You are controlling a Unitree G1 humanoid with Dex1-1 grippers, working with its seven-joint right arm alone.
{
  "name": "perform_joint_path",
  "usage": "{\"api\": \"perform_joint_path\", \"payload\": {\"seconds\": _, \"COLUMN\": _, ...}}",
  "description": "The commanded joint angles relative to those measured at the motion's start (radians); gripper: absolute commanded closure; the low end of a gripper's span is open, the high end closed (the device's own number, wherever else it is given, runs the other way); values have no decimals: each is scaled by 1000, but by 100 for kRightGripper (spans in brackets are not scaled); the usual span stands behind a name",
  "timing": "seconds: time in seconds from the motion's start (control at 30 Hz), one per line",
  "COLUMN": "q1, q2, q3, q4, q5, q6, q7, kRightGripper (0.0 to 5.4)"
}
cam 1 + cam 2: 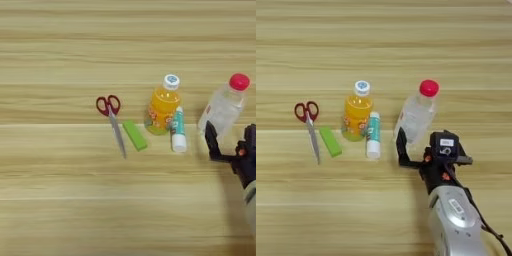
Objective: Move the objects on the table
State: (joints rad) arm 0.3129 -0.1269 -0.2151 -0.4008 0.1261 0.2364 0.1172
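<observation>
- Other task items: red-handled scissors, green block, orange juice bottle and white-and-teal tube, visible in both views.
- The table (60,40) fills both views edge to edge.
</observation>
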Motion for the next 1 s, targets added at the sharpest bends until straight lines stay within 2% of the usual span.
{"api": "perform_joint_path", "payload": {"seconds": 0.03, "q1": 32, "q2": 5, "q3": 17, "q4": -95, "q5": -21, "q6": -62, "q7": -8, "kRightGripper": 2}}
{"api": "perform_joint_path", "payload": {"seconds": 0.23, "q1": 137, "q2": 60, "q3": 64, "q4": -107, "q5": -44, "q6": -154, "q7": -15, "kRightGripper": 2}}
{"api": "perform_joint_path", "payload": {"seconds": 0.6, "q1": 203, "q2": 96, "q3": 170, "q4": -39, "q5": -135, "q6": -355, "q7": -16, "kRightGripper": 2}}
{"api": "perform_joint_path", "payload": {"seconds": 0.87, "q1": 244, "q2": 113, "q3": 215, "q4": -10, "q5": -135, "q6": -404, "q7": -15, "kRightGripper": 2}}
{"api": "perform_joint_path", "payload": {"seconds": 1.0, "q1": 267, "q2": 109, "q3": 258, "q4": 0, "q5": -155, "q6": -416, "q7": -8, "kRightGripper": 2}}
